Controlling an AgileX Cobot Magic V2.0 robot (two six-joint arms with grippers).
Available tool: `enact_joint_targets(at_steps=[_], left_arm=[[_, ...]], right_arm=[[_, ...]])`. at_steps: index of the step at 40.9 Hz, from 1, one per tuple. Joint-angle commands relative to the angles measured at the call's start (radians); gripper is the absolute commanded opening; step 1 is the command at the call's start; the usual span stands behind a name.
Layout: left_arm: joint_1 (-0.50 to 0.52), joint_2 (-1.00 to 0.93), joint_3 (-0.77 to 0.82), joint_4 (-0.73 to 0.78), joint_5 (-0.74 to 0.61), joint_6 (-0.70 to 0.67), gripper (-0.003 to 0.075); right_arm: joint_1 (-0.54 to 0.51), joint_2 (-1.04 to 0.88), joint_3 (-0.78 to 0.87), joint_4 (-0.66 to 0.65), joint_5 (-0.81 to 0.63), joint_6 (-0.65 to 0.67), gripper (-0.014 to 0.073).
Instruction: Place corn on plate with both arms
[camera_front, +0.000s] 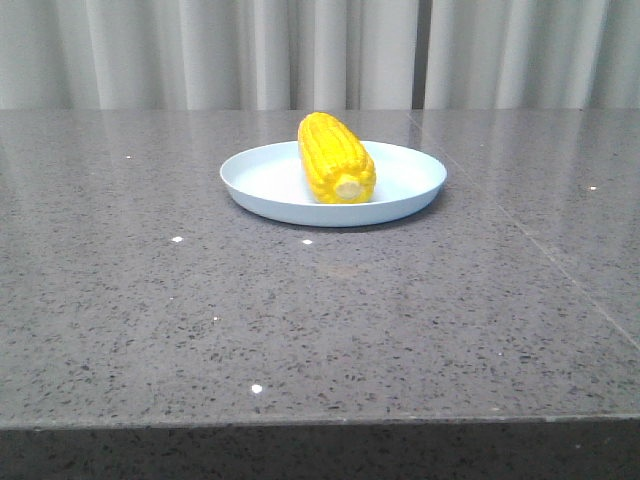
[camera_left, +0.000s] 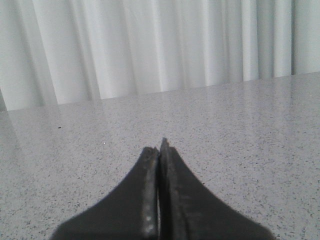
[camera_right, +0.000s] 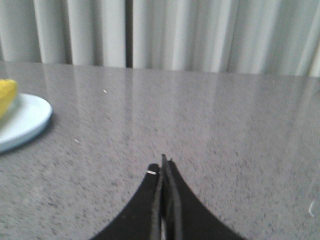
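A grey speckled stone table (camera_front: 320, 330) fills most of the front view, with pale pleated curtains (camera_front: 200, 50) hanging behind its far edge. On the table's far middle sits the plate (camera_front: 262, 180), round, shallow and pale blue-white. The corn (camera_front: 334, 156) lies on the plate, slightly right of the plate's centre, its pale cut end facing the camera and its length running away toward the curtains. Neither arm appears in the front view.

In the left wrist view the left gripper (camera_left: 160, 150) hangs above bare tabletop, its two dark fingers pressed together with nothing between them. In the right wrist view the right gripper (camera_right: 163, 167) is likewise pressed closed and empty, over bare table; an edge of the plate (camera_right: 30, 122) and a sliver of the corn (camera_right: 7, 95) show well apart from it.
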Motion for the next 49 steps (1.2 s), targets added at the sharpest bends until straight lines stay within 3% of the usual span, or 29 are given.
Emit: enact_joint_targets(at_steps=[1,5,49], left_arm=[[-0.009,-0.021,0.004,-0.008,-0.08,-0.008,-0.002],[-0.009,-0.021,0.004,-0.008,-0.08,-0.008,-0.002],[-0.009,-0.021,0.004,-0.008,-0.08,-0.008,-0.002]], right_arm=[[-0.021,-0.018,0.04,-0.013,-0.177,-0.004,-0.0067],[-0.022,-0.02,0.087,0.004,-0.256,-0.003,-0.0067],[-0.022,-0.019,0.084,0.047,-0.211,0.001,-0.0067]])
